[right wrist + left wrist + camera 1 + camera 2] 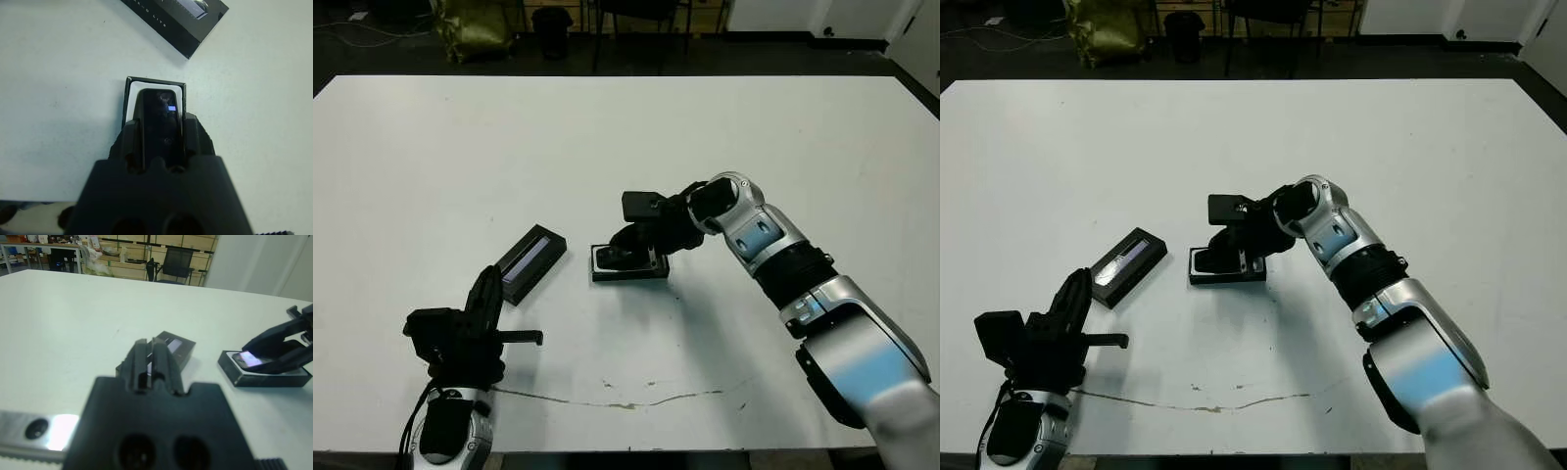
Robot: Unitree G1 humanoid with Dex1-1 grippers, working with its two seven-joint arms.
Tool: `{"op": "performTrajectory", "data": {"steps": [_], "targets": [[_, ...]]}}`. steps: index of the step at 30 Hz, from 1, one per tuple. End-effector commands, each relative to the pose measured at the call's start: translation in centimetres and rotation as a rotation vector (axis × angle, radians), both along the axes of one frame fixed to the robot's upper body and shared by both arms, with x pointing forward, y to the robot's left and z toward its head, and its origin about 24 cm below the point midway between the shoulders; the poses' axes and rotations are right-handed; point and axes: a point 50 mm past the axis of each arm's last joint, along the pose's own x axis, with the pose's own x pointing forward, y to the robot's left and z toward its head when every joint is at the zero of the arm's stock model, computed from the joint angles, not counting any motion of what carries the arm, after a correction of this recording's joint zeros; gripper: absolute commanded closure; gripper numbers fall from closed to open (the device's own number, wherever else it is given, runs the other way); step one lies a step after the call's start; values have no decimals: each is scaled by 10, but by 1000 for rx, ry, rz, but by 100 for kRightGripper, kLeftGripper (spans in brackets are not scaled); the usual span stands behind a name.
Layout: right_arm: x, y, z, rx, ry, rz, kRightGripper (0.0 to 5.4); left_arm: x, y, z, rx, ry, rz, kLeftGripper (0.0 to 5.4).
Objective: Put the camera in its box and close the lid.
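Note:
The camera [159, 122], a slim black bar with a small bluish screen, is gripped by my right gripper [636, 245], which is shut on it. It is tilted, screen end down, over the box [607, 275], a shallow black tray with white lining [129, 95] near the table's middle. Most of the box interior is hidden under the camera and fingers. The lid [533, 262], flat and black with a greyish stripe, lies on the table left of the box. My left gripper [491, 282] is shut and empty near the front left, just in front of the lid.
A thin dirty line [626, 399] runs across the white table near its front edge. Chairs [175, 265] and a yellowish bag [475, 24] stand beyond the far edge. Bare tabletop [803, 127] stretches behind and to the right of the box.

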Motion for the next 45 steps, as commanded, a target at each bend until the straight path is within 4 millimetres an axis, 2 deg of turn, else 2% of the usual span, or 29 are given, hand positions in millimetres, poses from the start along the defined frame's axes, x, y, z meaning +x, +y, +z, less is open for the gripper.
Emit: {"op": "performTrajectory", "data": {"steps": [1, 8, 11, 24, 33, 38, 43, 45], "targets": [[-8, -3, -22, -63, 41, 15, 460, -3, 1, -7, 1, 36, 9, 540], [-11, 0, -26, 11, 112, -16, 461, -4, 1, -7, 2, 41, 9, 540], [-10, 0, -25, 12, 85, -7, 464, -3, 2, -8, -1, 34, 3, 540], [8, -15, -2, 28, 8, -50, 190, -3, 0, -8, 1, 39, 5, 540], [13, -23, 7, 42, -85, -27, 2, -2, -1, -6, 3, 42, 10, 540], [16, -24, 13, 18, -115, -56, 2, -1, -2, -5, 12, 45, 6, 540], [20, -25, 23, 73, -109, -110, 2, -1, -1, -5, 8, 48, 3, 540], [23, -25, 31, 97, -142, -134, 22, -1, -1, -5, 17, 47, 5, 540]]}}
